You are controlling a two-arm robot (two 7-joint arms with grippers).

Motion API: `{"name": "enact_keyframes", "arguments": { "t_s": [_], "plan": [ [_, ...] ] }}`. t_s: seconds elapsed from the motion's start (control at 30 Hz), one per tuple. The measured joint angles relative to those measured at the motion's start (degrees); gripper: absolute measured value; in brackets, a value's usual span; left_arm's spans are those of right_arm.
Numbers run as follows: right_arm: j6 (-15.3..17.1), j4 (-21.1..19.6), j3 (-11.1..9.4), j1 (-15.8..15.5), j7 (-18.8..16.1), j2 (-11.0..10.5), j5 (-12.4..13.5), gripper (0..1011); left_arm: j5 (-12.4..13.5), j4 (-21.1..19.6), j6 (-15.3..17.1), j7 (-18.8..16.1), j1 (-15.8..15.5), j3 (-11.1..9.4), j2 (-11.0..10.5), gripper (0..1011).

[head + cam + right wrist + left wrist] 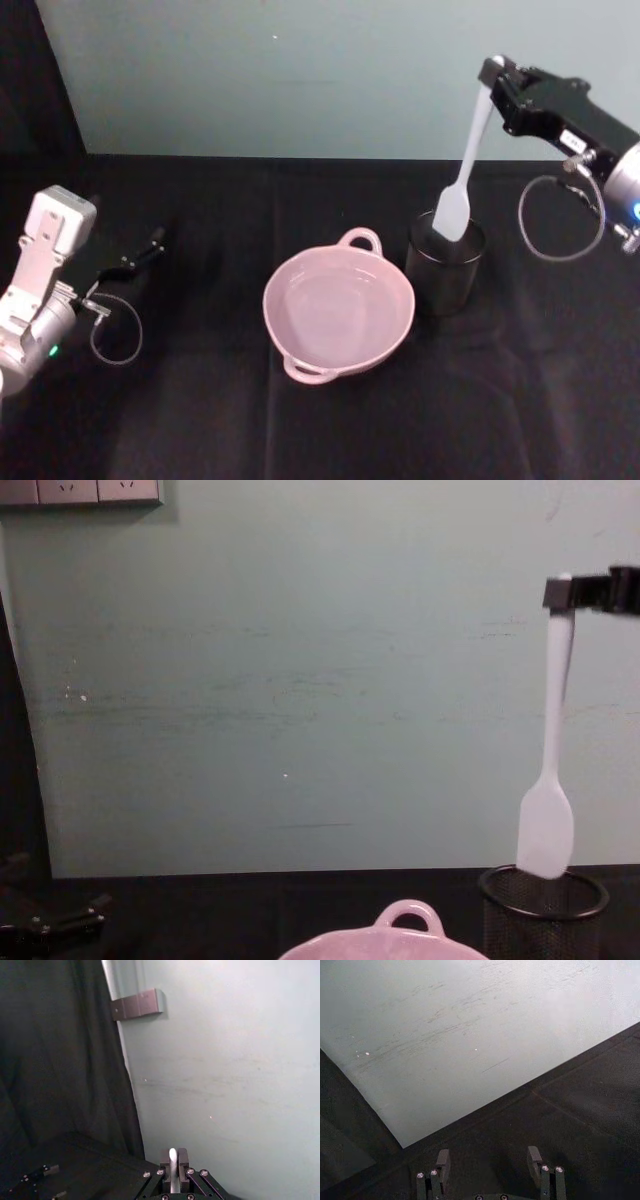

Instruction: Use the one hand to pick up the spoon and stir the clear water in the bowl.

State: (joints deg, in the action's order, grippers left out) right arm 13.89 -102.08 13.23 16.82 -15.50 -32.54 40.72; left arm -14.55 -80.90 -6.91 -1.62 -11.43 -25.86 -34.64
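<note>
At the near middle of the black worktop (520,400) sits the bowl (338,312) — pale pink and round, with clear water inside. It has one small loop handle at its 12 o'clock side and another at about 7 o'clock. In the chest view the bowl's rim and far handle peek up at the bottom edge.

Just beside the bowl, at its 3 o'clock side, stands a black mesh cup (446,262). The two are very near each other, but I cannot tell if they touch.

Above the cup hangs the spoon (466,160). It is long, thin and white, and it hangs almost straight up and down with a small tilt. Its flat head is at the bottom, just at the cup's rim. In the chest view the head overlaps the top of the rim — I cannot tell if the tip is still inside the cup.

The right gripper (493,74) is high up at about 2 o'clock from the bowl. Its fingers are closed tight on the very top of the spoon's handle. In the right wrist view the white handle shows pinched between the two fingers. A grey cable (560,220) loops down from its silver wrist.

Far off at 9 o'clock from the bowl, the left gripper (150,245) sits low over the worktop. Its fingers are apart and hold nothing.

At the back stands a pale green wall (300,70).
</note>
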Motion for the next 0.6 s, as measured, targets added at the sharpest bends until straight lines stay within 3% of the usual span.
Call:
{"name": "enact_keyframes", "arguments": {
  "t_s": [0.6],
  "plan": [
    [-3.1,6.76,0.63,-1.52,0.67,2.39,1.73,96,0.0,0.0,0.0,0.0,0.0,0.0,0.0,1011]
  ]
}}
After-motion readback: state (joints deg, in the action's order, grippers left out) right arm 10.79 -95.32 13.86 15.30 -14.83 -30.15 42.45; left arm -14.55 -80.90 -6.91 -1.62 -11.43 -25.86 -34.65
